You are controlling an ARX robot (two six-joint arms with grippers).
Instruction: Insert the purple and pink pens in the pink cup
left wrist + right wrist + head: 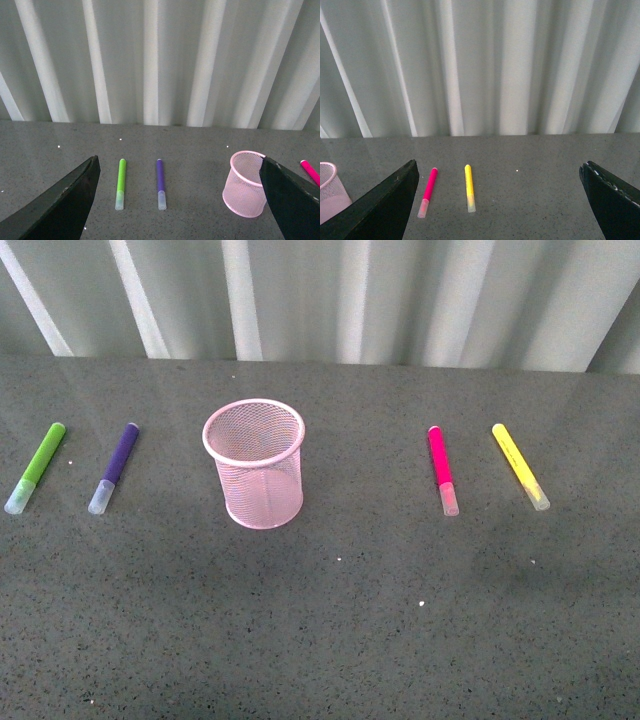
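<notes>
Flat on the table, the purple pen [115, 467] lies at 9 o'clock from the pink cup [262, 490], well apart from it. Its clear cap is at the 7 o'clock end and its dark barrel points to 1 o'clock. The pink pen [442, 470] lies at 3 o'clock from the cup, farther off than the purple one. It runs almost straight from 12 to 6, with the cap at the near end. Both pens are outside the cup and touch nothing but the table.

The cup stands upright between them, mouth up, and its mesh wall narrows toward the base ring.

Beyond the purple pen, still at 9 o'clock, a lime-green marker [36, 466] lies roughly parallel to it. Beyond the pink pen at 3 o'clock, a yellow marker [519, 466] slants from 11 to 5, cap nearest the robot. All of it rests on a dark grey speckled table [330, 620] backed by a pale pleated curtain [400, 300].

Neither arm shows in the front view. In the wrist views the left gripper [178, 161] and the right gripper [498, 164] are each spread wide and hold nothing.
</notes>
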